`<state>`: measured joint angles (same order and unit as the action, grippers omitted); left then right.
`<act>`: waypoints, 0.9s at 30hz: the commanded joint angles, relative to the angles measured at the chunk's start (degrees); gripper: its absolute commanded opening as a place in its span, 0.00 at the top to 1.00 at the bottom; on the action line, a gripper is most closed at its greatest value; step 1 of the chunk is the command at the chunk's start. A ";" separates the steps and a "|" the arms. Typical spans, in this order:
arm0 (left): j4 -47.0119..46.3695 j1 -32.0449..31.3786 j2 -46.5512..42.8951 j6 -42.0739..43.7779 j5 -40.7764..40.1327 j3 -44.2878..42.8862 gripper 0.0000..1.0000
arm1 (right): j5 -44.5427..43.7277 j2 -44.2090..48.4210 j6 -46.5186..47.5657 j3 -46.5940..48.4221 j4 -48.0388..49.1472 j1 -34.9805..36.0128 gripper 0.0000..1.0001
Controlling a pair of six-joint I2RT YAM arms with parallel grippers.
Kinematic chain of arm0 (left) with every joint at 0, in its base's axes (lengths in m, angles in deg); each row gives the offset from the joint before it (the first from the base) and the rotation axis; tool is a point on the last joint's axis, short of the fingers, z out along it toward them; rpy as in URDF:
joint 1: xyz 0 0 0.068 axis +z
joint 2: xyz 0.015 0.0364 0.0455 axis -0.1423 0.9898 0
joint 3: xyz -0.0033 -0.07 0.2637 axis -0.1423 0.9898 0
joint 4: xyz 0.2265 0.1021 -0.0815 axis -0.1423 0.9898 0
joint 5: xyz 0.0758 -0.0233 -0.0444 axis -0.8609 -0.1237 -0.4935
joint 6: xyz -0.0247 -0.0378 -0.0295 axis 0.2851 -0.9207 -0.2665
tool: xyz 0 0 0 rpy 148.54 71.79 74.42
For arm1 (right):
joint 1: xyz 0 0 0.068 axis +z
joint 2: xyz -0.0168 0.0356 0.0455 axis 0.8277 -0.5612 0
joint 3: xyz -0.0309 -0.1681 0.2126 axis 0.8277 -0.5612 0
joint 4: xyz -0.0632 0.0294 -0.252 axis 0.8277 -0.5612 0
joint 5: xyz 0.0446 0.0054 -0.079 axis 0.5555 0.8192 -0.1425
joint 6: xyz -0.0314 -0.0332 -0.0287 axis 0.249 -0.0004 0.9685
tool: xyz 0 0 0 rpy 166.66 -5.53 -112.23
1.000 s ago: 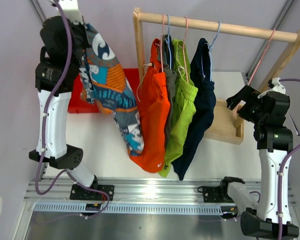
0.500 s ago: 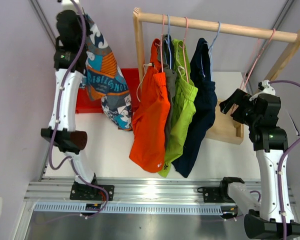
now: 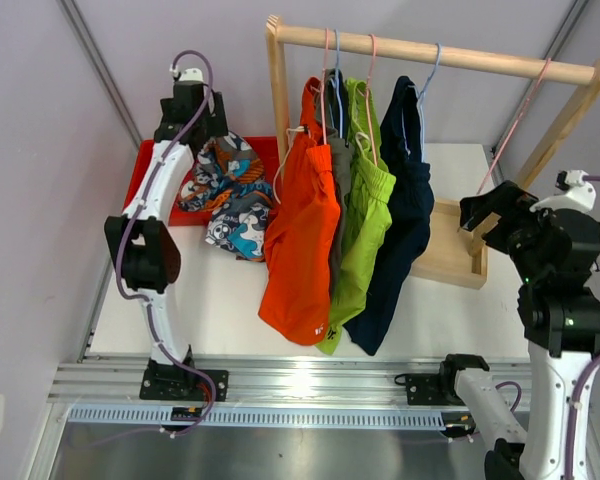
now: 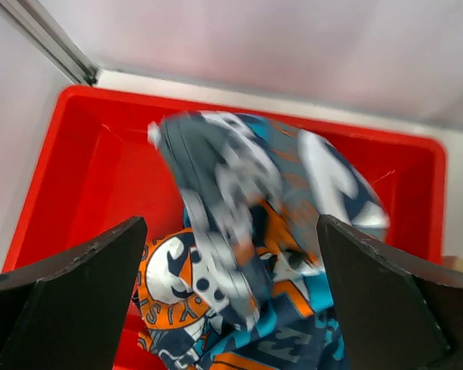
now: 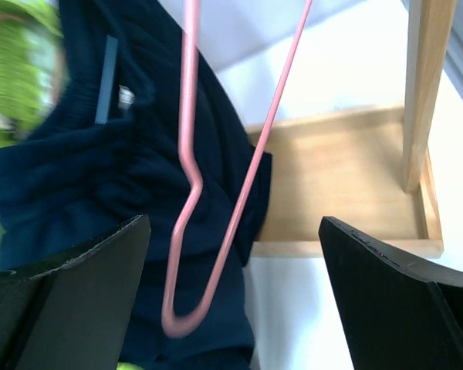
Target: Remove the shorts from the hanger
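Note:
The blue, orange and white print shorts (image 3: 230,195) lie crumpled in the red bin (image 3: 158,214), spilling over its front edge. My left gripper (image 3: 193,130) hangs open just above them; its wrist view shows the print shorts (image 4: 247,231) blurred between wide-apart fingers, held by nothing. Orange shorts (image 3: 305,230), grey shorts (image 3: 337,150), lime green shorts (image 3: 365,220) and navy shorts (image 3: 405,200) hang on hangers from the wooden rail (image 3: 450,55). My right gripper (image 3: 485,212) stands open beside a bare pink hanger (image 5: 189,193), with the navy shorts (image 5: 77,177) behind it.
The rack's wooden base tray (image 3: 450,255) and slanted post (image 3: 555,130) stand close to the right arm. The red bin (image 4: 85,169) sits against the back wall at the left. White tabletop lies in front of the hanging shorts.
My left arm carried the print shorts back over the red bin, then opened and let them drop into it. The right arm rose slightly and stays open.

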<state>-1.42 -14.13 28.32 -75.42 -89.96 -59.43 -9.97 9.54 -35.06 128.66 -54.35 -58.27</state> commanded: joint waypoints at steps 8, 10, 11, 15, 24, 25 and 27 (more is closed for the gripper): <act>1.38 -0.10 -23.16 -4.77 8.22 11.95 0.01 | 11.23 0.18 -4.56 10.10 1.96 0.22 0.01; 0.51 -1.86 -29.37 -4.33 7.53 16.45 0.01 | 13.87 -1.23 -5.18 11.85 4.24 0.22 0.02; -0.37 -2.48 -31.76 -4.33 7.08 23.09 0.01 | 15.71 -3.06 -6.23 12.82 4.51 0.22 0.03; -4.50 -5.63 -43.10 -5.56 8.04 37.01 0.01 | 18.63 -7.98 -6.94 17.92 7.32 0.48 0.05; -5.73 -8.37 -55.43 -4.16 7.34 50.92 0.01 | 11.80 -21.87 -3.00 29.61 7.59 10.75 0.07; -6.35 -8.46 -56.13 -3.63 7.43 51.98 0.01 | 8.99 -22.84 -1.68 30.05 7.85 13.37 0.09; -6.44 -8.46 -56.22 -3.54 7.34 52.25 0.01 | 6.95 -24.87 -0.71 30.49 7.85 15.41 0.11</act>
<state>-4.65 -22.07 -25.23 -79.44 -82.90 -7.82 2.18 -13.13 -38.89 156.79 -47.89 -46.30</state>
